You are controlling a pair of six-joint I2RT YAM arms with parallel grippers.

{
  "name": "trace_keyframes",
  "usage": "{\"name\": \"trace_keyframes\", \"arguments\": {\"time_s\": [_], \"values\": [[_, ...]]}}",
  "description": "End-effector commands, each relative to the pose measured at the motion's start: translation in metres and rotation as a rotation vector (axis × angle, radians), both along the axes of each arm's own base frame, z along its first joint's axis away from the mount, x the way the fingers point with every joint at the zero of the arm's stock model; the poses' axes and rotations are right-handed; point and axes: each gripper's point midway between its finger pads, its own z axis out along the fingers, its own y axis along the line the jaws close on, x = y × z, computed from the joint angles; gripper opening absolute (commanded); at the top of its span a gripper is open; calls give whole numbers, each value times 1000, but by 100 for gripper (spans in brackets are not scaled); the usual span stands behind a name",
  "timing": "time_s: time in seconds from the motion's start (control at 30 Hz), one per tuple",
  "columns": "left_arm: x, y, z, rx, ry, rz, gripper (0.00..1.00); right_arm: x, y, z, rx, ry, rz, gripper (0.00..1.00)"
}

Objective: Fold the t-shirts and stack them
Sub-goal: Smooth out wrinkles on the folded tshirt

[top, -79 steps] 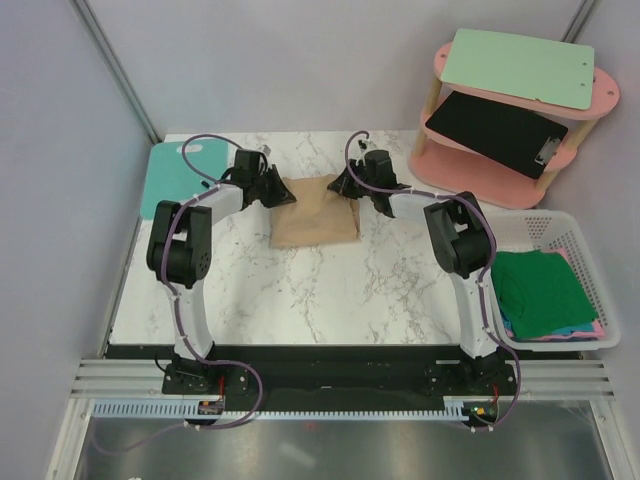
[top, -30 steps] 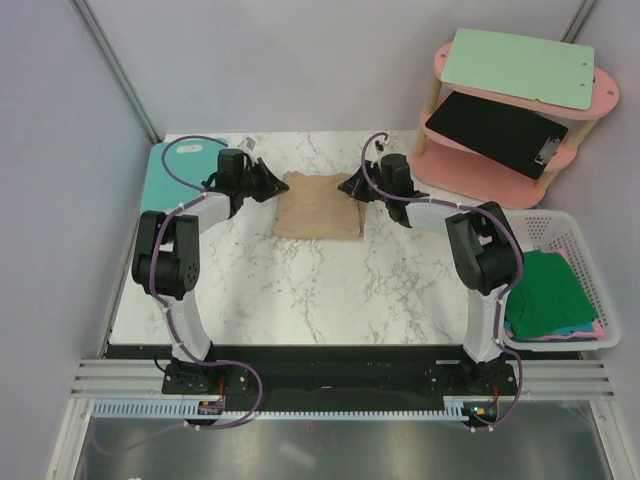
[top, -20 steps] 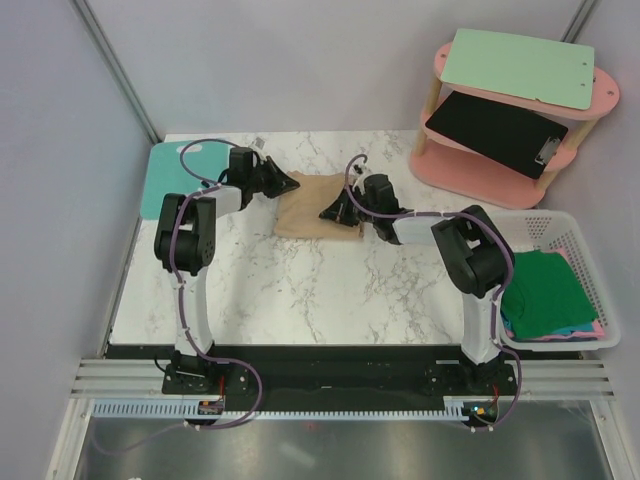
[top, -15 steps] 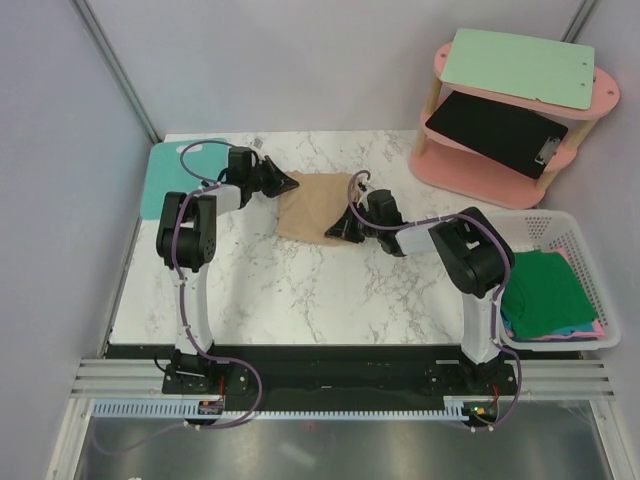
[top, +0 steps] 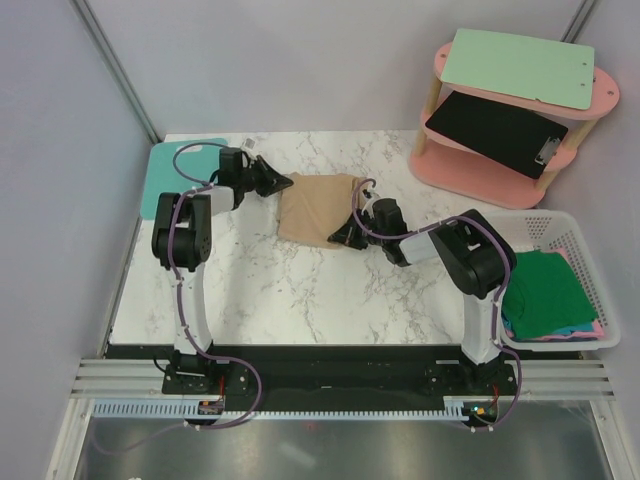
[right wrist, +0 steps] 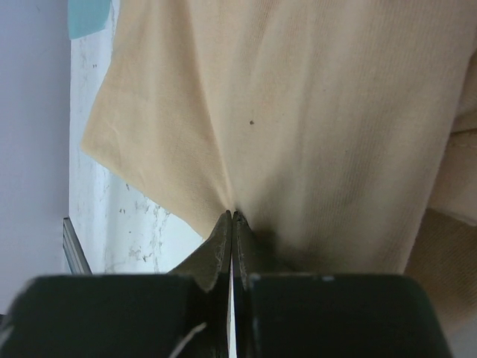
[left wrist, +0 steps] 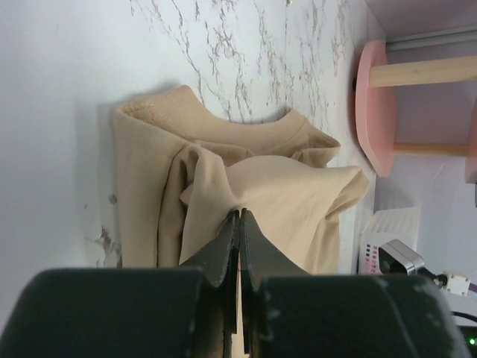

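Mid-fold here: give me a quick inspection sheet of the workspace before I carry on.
Surface: white marble table, no spills seen.
Job's things: tan t-shirt partly folded at the far middle; green t-shirt on top of the pile in the white basket.
Clutter: teal board at the far-left corner.
Jaws: left gripper and right gripper both shut on the tan t-shirt.
Cables: purple cables follow both arms; no snag seen.
Surroundings: pink shelf holds a mint clipboard and a black clipboard.
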Motion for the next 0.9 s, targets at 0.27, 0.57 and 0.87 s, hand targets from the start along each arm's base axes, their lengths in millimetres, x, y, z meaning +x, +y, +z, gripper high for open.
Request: {"name": "trace_keyframes", "arguments": {"time_s": [0.27, 0.57, 0.87], "values": [[-108, -5, 61, -108, -121, -53, 2, 20, 9, 39, -31, -67, 30, 0], [-155, -30, 39, -158, -71, -129, 2, 89, 12, 53, -38, -141, -26, 0], [-182, -29, 0, -169, 12, -112, 2, 139, -14, 13, -80, -117, -117, 0]]}}
